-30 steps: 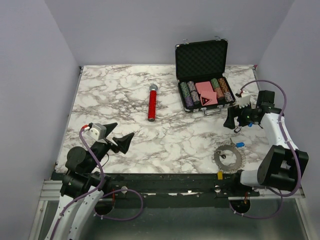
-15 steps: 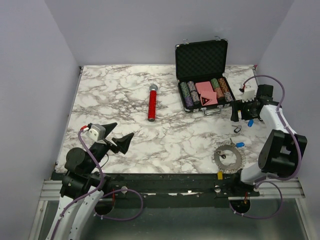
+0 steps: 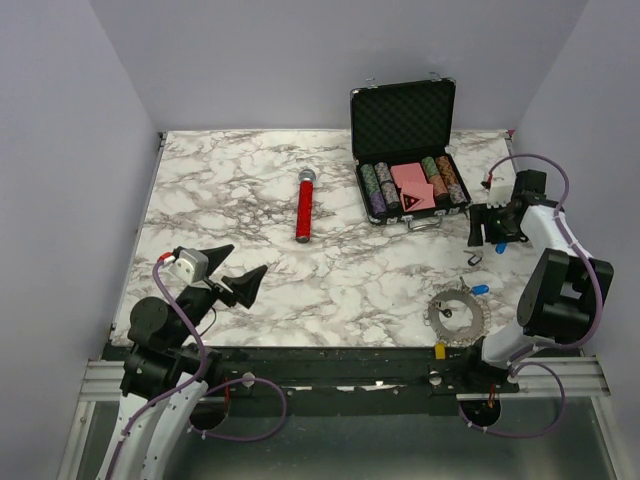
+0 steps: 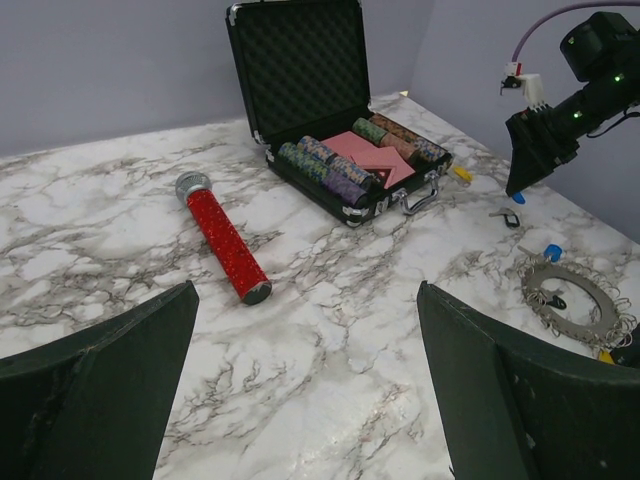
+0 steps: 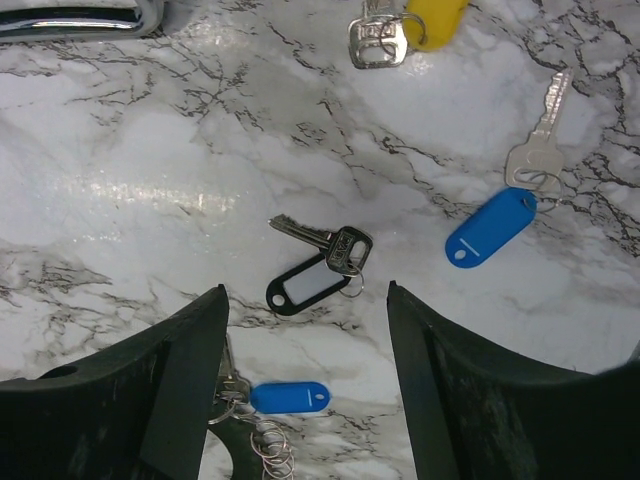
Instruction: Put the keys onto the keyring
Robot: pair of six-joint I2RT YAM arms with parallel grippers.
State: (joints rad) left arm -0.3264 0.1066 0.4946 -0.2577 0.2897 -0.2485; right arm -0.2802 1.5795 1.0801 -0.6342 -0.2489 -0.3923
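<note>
My right gripper (image 3: 485, 230) hangs open over the keys at the table's right side. In the right wrist view its open fingers (image 5: 305, 300) straddle a metal key with a black tag (image 5: 320, 272), which lies flat just ahead of them. A key with a blue tag (image 5: 500, 215) lies to the right, and one with a yellow tag (image 5: 400, 25) at the top. A second blue tag (image 5: 288, 397) lies by the keyring's small rings (image 5: 262, 455). The keyring (image 3: 457, 316) lies near the front edge. My left gripper (image 3: 245, 260) is open and empty at the front left.
A red-handled microphone (image 3: 303, 205) lies mid-table. An open black case of poker chips (image 3: 405, 150) stands at the back right, its handle close to the keys. A small yellow tag (image 3: 440, 349) lies at the front edge. Purple walls close in both sides.
My right gripper has come lower and turned a little, and now points down over the keys. The left arm has not moved.
</note>
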